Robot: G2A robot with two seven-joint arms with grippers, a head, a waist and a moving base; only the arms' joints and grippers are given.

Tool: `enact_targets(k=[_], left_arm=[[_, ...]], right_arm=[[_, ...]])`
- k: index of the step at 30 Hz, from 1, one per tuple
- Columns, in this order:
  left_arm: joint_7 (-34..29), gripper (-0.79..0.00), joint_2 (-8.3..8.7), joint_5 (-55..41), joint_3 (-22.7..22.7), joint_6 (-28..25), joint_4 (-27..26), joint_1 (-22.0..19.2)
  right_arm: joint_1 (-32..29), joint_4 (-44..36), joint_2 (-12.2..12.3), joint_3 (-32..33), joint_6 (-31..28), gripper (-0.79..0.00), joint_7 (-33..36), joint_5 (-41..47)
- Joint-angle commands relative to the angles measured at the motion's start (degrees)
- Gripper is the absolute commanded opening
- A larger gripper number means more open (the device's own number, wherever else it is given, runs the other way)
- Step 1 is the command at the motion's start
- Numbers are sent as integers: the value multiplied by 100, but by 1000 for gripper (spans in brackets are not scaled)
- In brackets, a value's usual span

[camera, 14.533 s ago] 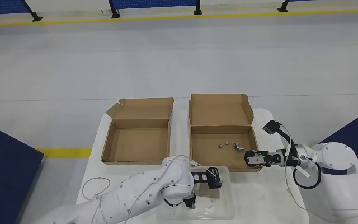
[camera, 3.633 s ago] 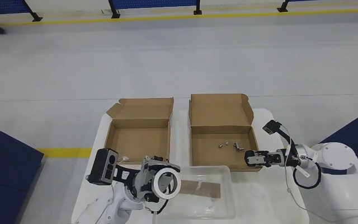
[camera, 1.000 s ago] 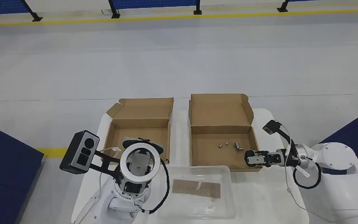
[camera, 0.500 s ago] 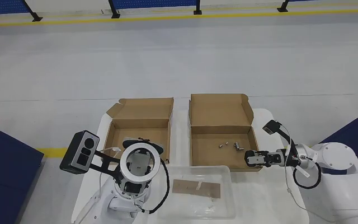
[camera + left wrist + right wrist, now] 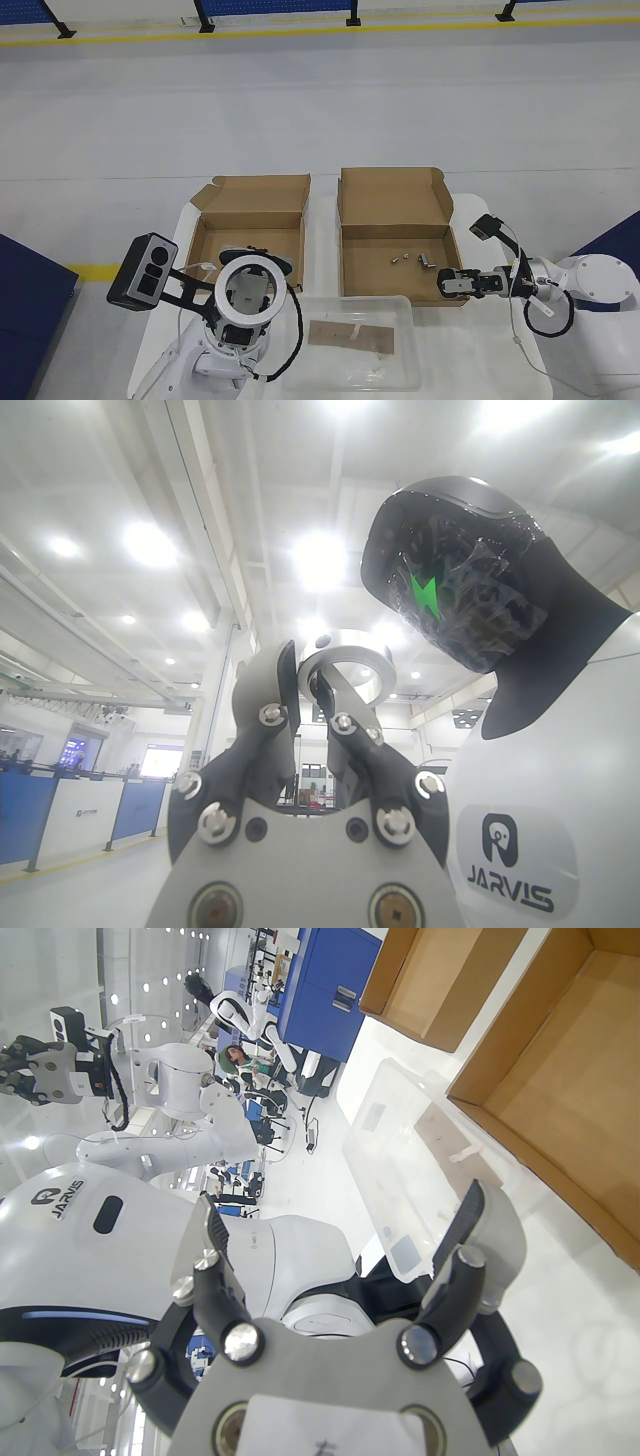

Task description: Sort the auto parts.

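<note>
left gripper (image 5: 304, 672) clenched on the wall of a shiny round metal ring (image 5: 360, 640), raised above the near edge of the open brown cardboard box (image 5: 235, 245) | right gripper (image 5: 340, 1213) fingers spread, empty | risk: the thin one-side pinch may slip, so the ring could tilt and fall outside the box

A small logo sign (image 5: 87, 812) stands on a white panel of the blue-and-white partition (image 5: 135, 805) along the hall floor, its lettering too small to make out. A white label (image 5: 325, 1428) on the mounting plate of the right gripper (image 5: 340, 1198) bears a dark mark, cut off at the frame's edge and unreadable.
</note>
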Motion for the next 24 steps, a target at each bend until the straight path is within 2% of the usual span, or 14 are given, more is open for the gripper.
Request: enact_targets(k=[1, 12, 24], left_arm=[[0, -785, 0, 0, 0, 0, 0, 0], [0, -785, 0, 0, 0, 0, 0, 0], [-607, -785, -69, -54, -162, 270, -24, 129]], right_arm=[[0, 0, 0, 0, 0, 0, 0, 0], [0, 0, 0, 0, 0, 0, 0, 0], [0, 0, 0, 0, 0, 0, 0, 0]])
